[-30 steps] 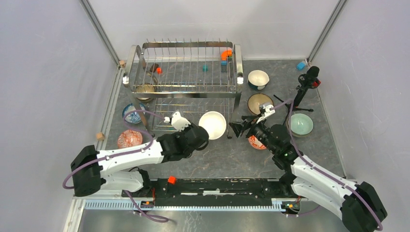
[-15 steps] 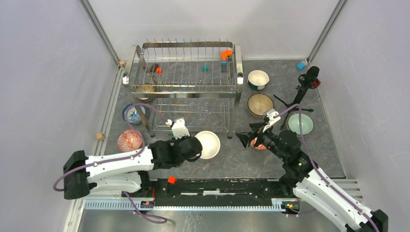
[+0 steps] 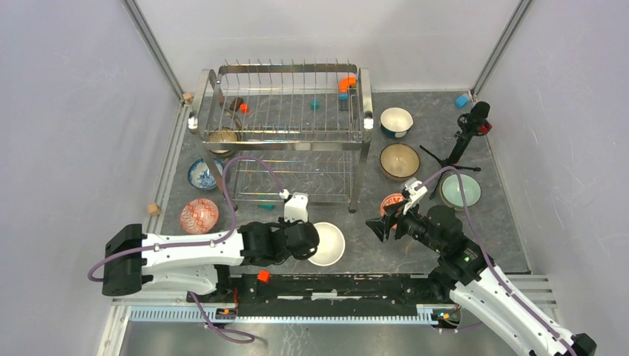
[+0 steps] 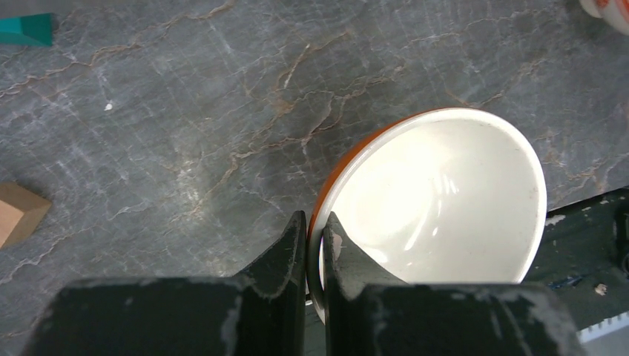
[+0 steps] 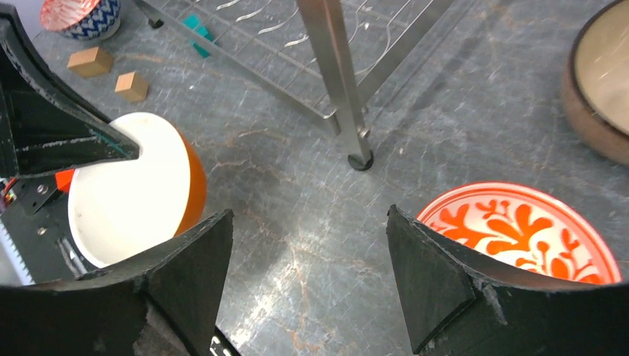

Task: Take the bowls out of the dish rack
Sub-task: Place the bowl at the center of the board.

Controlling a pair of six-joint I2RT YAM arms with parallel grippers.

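The chrome dish rack (image 3: 282,126) stands at the back; a pink-brown speckled bowl (image 3: 222,138) sits at its left end. My left gripper (image 3: 310,241) is shut on the rim of the orange bowl (image 3: 327,243), white inside, near the table's front edge. In the left wrist view, one finger is inside and one outside the rim of that bowl (image 4: 438,200). My right gripper (image 3: 378,226) is open and empty, just left of a red-patterned bowl (image 3: 391,204), which also shows in the right wrist view (image 5: 519,230).
Bowls on the table: teal-and-white (image 3: 396,121), dark brown (image 3: 399,160) and pale green (image 3: 460,190) on the right; blue-patterned (image 3: 202,173) and red-patterned (image 3: 199,215) on the left. A black tripod (image 3: 463,137) stands at the right. Small blocks lie in the rack and on the table (image 4: 18,213).
My left gripper carried the orange bowl from the rack's front toward the near edge and slightly right. My right arm drew back toward the near edge, still open.
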